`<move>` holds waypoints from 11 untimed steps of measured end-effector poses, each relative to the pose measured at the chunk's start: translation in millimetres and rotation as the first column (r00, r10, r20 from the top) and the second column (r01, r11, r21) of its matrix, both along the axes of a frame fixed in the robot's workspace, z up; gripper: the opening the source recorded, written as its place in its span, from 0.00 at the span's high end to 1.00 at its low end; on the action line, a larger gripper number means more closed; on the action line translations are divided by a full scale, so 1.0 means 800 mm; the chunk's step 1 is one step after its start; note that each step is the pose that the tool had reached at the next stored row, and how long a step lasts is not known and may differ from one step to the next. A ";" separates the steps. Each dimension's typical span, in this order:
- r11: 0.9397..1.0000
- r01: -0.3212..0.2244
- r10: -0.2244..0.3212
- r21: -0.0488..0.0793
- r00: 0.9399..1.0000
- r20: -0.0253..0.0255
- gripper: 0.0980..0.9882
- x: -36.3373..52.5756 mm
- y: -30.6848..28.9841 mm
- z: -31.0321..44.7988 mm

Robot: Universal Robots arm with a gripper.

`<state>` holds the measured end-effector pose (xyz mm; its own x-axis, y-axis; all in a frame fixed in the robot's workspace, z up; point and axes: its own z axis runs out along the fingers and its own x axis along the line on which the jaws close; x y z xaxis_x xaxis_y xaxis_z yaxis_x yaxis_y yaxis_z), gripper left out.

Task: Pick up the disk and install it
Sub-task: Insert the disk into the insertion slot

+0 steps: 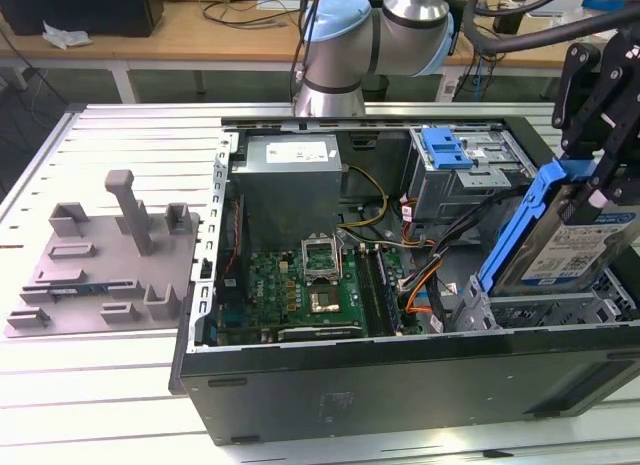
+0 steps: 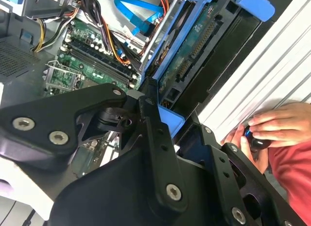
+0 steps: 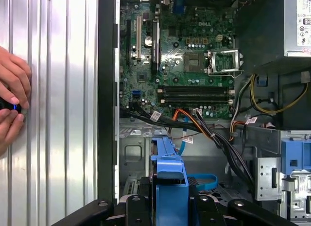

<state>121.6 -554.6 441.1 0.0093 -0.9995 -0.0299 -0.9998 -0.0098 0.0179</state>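
The disk (image 1: 567,247), a silver drive with a blue-and-white label in a blue plastic bracket (image 1: 518,225), hangs tilted on edge over the front bay of the open computer case (image 1: 400,380), at the exterior view's right. My gripper (image 1: 592,185) is opening at its upper end. The disk's lower edge is down among the bay's grey metal rails (image 1: 530,310). In the second wrist view the disk (image 2: 197,53) shows its green circuit side, and black fingers (image 2: 151,120) are at the blue bracket. In the first wrist view the bracket (image 3: 170,180) runs out from the gripper (image 3: 170,209) toward the bay floor.
A grey drive cage with a blue latch (image 1: 446,150) sits behind the bay. Orange and black cables (image 1: 420,280) run between the motherboard (image 1: 300,290) and the bay. A grey fixture (image 1: 110,255) lies at the exterior view's left. A person's hands (image 3: 12,102) rest on the slatted table beside the case.
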 end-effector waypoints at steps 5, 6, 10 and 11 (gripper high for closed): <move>1.000 0.000 0.000 0.000 1.000 0.000 0.70 0.000 -0.0002 -0.0061; 1.000 0.000 0.000 0.000 1.000 0.000 0.70 0.000 -0.0002 -0.0073; 1.000 0.000 0.000 0.000 1.000 0.000 0.70 0.000 -0.0005 -0.0134; 1.000 0.000 0.000 0.000 1.000 0.000 0.70 0.000 -0.0006 -0.0151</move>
